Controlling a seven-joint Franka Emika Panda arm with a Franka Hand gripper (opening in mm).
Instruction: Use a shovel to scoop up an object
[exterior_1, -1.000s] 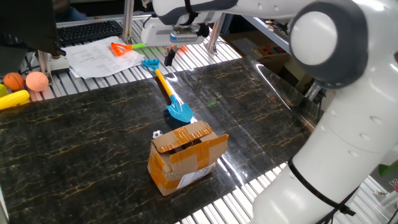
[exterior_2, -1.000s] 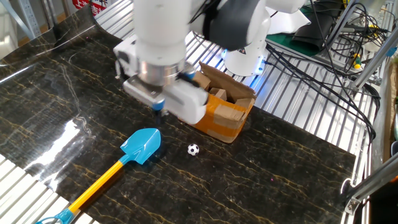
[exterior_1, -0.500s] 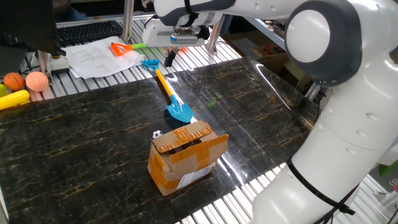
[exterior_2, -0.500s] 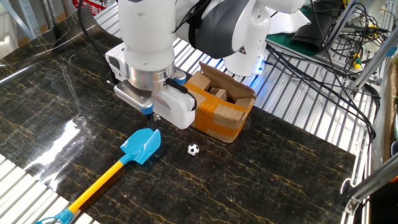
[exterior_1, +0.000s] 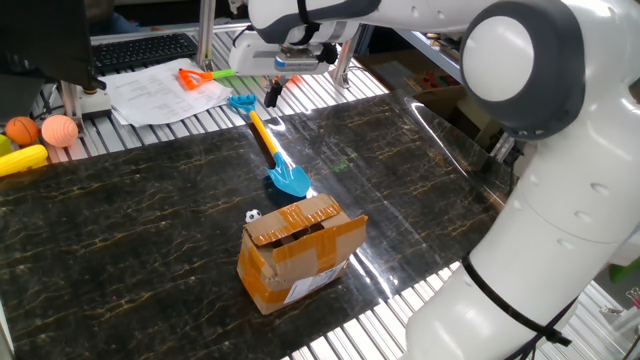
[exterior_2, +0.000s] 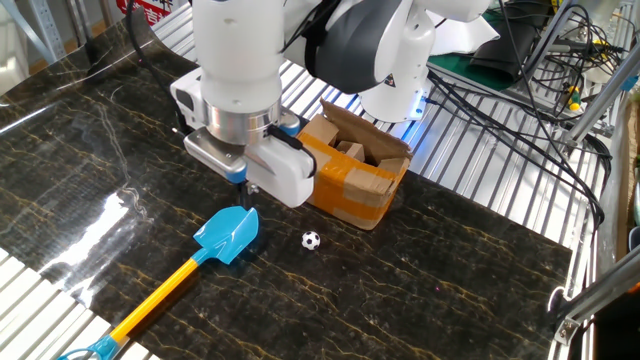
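Note:
The shovel lies flat on the dark table, with its blue blade (exterior_1: 290, 181) near the box, its yellow shaft (exterior_1: 264, 134) and its light blue handle (exterior_1: 241, 101) at the table's far edge. In the other fixed view the blade (exterior_2: 228, 235) points at my hand. The tiny black-and-white ball (exterior_1: 253, 215) (exterior_2: 311, 240) rests on the table between blade and box, apart from both. My gripper (exterior_1: 272, 93) (exterior_2: 246, 181) hangs above the shaft, holding nothing. Its fingers are mostly hidden by the hand, so the gap does not show.
An open brown cardboard box (exterior_1: 300, 250) (exterior_2: 360, 170) stands close in front of the ball. An orange toy shovel (exterior_1: 195, 77) lies on papers at the back. Two orange balls (exterior_1: 40, 130) and a yellow item (exterior_1: 22, 160) sit at the far left.
In the other fixed view my hand shifted a little left and down between one second and half a second ago. It has held still since. Shovel, ball and box have not moved.

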